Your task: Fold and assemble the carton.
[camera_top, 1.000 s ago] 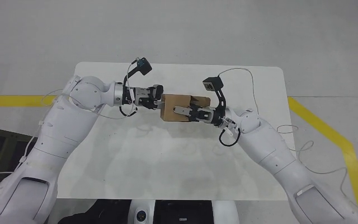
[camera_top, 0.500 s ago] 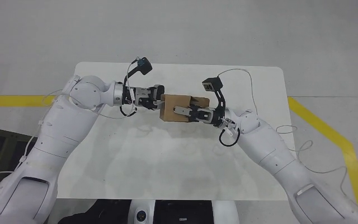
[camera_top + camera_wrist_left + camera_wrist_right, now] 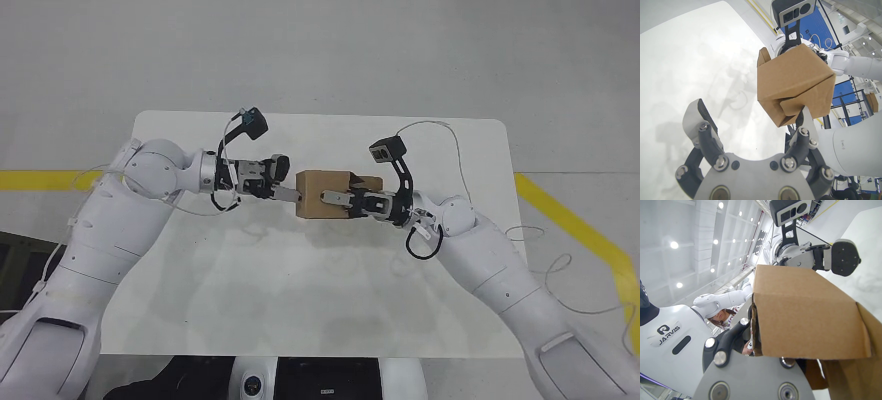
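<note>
closest to the left wrist camera, the left gripper (image 3: 752, 104) stood spread wide, its two pale metal fingers faced with ribbed black rubber and hinged on dark links with bright screws. one fingertip (image 3: 807, 121) met the corner of a small folded flap on the carton (image 3: 793, 79); the other finger hung apart from the box, over the table (image 3: 687, 56).

the carton was a matte brown cardboard box with crisp creases, held clear of the smooth white table above its middle, between the two arms. the left wrist view showed what the others did not: the end face with overlapping flaps and a slanting seam, and a loose flap jutting out at the far end.

the right wrist view showed instead the raw, fluted edge of one wall. there the right gripper (image 3: 756, 332) pinched the carton's end, with one finger beside that edge and the other hidden by cardboard. beyond the box's far corner sat the left gripper's rounded, dimpled black pad (image 3: 843, 257).

from the top view the carton read as a plain rectangle, with a pale finger of the right gripper lying along its upper face. farther out lay the table's rounded corners, then a yellow line (image 3: 40, 180) on the grey floor.
</note>
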Controlling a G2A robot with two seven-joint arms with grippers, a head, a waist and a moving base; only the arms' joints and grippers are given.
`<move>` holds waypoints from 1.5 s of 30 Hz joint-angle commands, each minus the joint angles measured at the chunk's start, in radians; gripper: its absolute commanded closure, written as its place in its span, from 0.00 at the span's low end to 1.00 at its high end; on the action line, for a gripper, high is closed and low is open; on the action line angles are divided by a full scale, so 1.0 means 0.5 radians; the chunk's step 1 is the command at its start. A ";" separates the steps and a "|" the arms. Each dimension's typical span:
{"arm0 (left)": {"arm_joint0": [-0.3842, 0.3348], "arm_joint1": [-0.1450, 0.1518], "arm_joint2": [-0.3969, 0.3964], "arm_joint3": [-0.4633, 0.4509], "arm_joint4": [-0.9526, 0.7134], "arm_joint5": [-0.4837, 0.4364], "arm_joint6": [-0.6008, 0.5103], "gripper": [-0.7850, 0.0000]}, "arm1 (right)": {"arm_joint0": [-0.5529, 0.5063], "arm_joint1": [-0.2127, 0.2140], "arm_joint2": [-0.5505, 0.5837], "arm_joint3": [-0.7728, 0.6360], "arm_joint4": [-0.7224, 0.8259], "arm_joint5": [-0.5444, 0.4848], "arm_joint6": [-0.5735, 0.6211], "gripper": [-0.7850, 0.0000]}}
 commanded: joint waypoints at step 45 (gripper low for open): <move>-0.091 0.074 0.189 0.061 -0.118 -0.121 0.122 0.00 | 0.024 -0.025 -0.022 0.134 -0.018 0.034 0.034 1.00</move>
